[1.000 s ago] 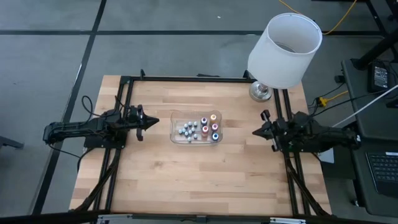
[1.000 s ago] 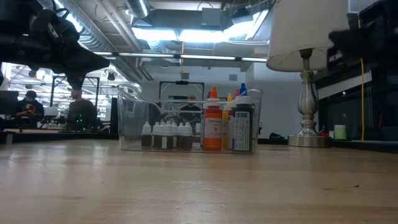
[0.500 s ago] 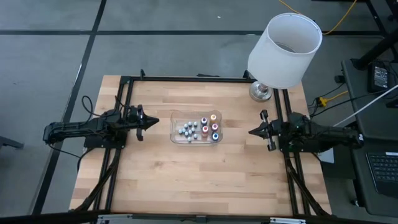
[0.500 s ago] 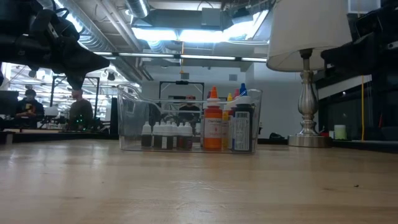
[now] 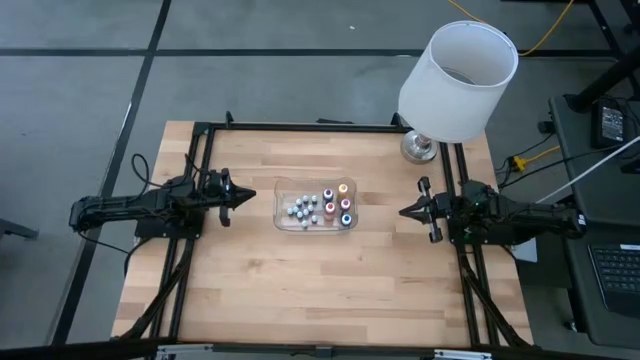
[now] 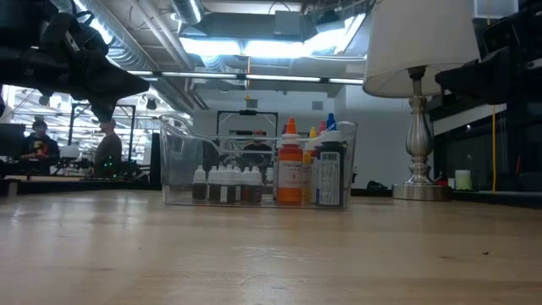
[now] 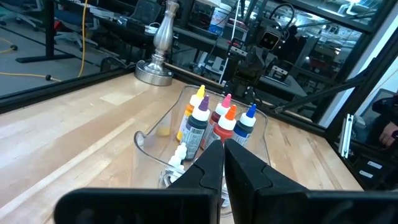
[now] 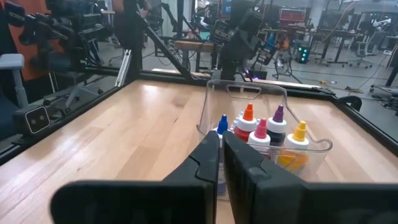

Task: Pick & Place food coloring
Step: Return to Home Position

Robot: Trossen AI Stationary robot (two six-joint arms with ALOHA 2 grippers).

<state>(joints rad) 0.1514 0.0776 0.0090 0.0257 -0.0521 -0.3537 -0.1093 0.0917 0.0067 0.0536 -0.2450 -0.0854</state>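
The food coloring bottles (image 5: 340, 203) stand upright in a clear plastic tray (image 5: 282, 222) at the table's middle, filling its right half. Their caps show yellow (image 7: 198, 98), purple (image 7: 203, 109), pink (image 7: 226, 104), orange (image 7: 229, 117) and blue (image 7: 250, 114). Several small white-capped bottles (image 5: 301, 209) stand in the tray's left half. My left gripper (image 5: 252, 197) hovers level, left of the tray, shut and pointing at it. My right gripper (image 5: 403, 211) hovers level to the tray's right, shut and pointing at it. Neither touches anything.
A lamp with a white shade (image 5: 458, 80) and a metal base (image 5: 420, 147) stands at the far right corner. Black frame rails (image 5: 190, 260) run along the table's left and right sides. Bare wood (image 5: 320, 290) spreads between the tray and the near edge.
My right gripper has turned a little and its tip has edged toward the tray. The left arm, the tray and the bottles have kept still.
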